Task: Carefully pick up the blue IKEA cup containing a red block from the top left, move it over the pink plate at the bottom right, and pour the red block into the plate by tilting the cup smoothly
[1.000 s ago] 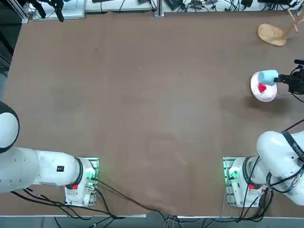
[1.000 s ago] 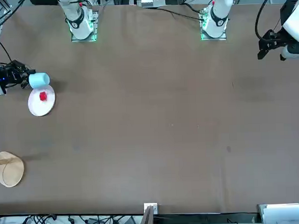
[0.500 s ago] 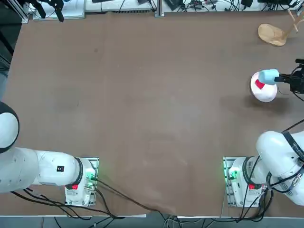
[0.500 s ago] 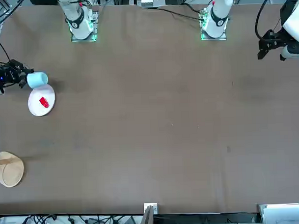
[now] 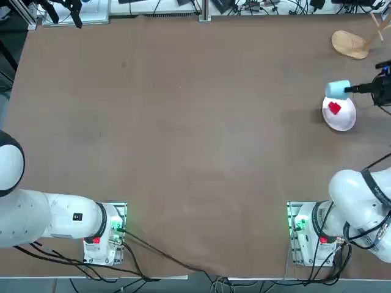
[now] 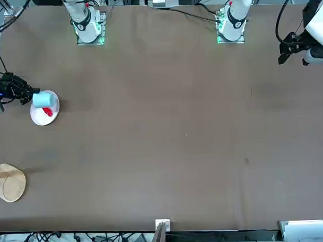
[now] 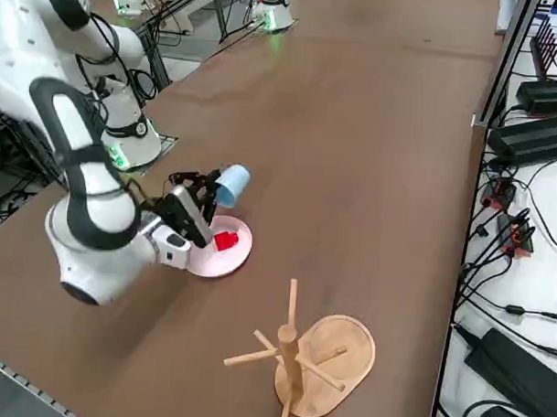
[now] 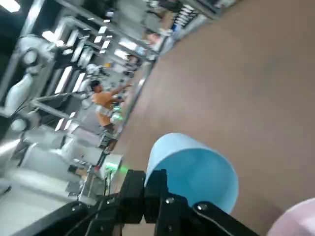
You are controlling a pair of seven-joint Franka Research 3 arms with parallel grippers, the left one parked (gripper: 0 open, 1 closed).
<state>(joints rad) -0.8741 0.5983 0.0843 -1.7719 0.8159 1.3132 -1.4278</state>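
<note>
The red block [image 5: 333,108] is seen lying on the pink plate [image 5: 346,120], already out of the cup [image 5: 336,90]. The cup is held tilted at the plate's far edge, its axis near level, clamped at the rim by the closed right gripper [image 5: 353,89].

Arm links: glossy white rounded shells with black bands at the joints on the right arm [image 7: 95,216].
Base: white pedestal [image 5: 311,235] on a metal plate, lit green, with a red button.
Cables: black leads trailing from the base and looping along the forearm.
Tool: matte black right tool [image 7: 203,192] with small screws on its fingers [image 8: 162,196].
</note>
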